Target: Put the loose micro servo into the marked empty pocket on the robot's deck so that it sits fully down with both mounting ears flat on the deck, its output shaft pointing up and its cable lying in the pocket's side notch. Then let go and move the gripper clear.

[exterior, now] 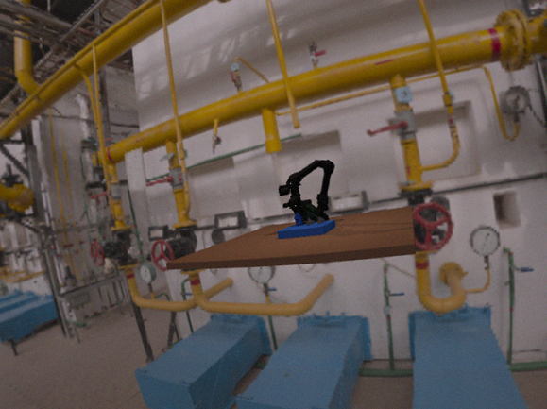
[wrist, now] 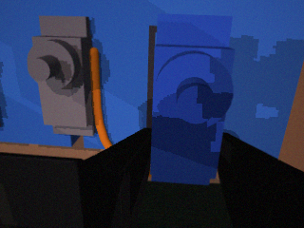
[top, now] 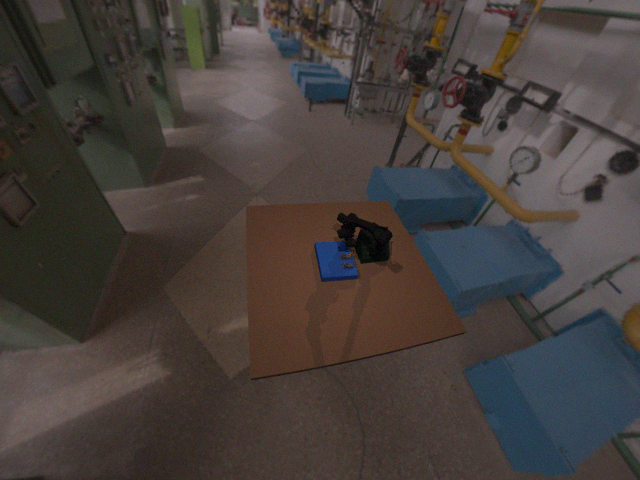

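Observation:
The loose blue servo (top: 342, 247) (exterior: 298, 219) (wrist: 190, 147) is between the fingers of my gripper (wrist: 183, 139), which is shut on it. Its round output boss faces the wrist camera, so the shaft points up. It is over or at the blue deck (top: 330, 267) (exterior: 305, 231) (wrist: 123, 28), near the deck's edge on the arm's side. A thin dark slit (wrist: 152, 71) shows along the servo's left side in the wrist view. The servo hides the rest of the pocket there. Its depth, the undersides of its ears and its cable cannot be made out.
A grey servo (top: 345, 256) (wrist: 66, 100) with an orange cable (wrist: 97, 97) sits in the deck beside the held one. Another grey servo (top: 347, 265) is farther along. The deck lies on the brown table (top: 289, 315) (exterior: 359, 234), beside the black arm (top: 368, 225) (exterior: 328, 172).

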`<control>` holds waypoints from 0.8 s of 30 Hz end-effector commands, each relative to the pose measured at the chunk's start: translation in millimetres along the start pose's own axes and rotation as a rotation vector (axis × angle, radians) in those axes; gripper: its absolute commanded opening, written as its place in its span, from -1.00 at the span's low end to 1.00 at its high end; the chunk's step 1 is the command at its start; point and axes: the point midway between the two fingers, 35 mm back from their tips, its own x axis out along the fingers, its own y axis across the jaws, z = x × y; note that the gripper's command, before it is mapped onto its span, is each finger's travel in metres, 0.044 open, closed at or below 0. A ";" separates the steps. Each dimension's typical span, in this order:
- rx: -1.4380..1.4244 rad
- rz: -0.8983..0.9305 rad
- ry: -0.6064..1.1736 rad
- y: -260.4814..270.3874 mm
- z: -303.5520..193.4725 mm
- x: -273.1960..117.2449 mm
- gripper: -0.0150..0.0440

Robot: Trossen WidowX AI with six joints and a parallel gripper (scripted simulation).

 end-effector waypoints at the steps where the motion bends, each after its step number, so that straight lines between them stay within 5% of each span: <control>1: 0.003 0.004 -0.006 0.4 0.6 3.1 -0.49; 24: 0.003 0.004 -0.006 0.8 0.8 26.2 -0.49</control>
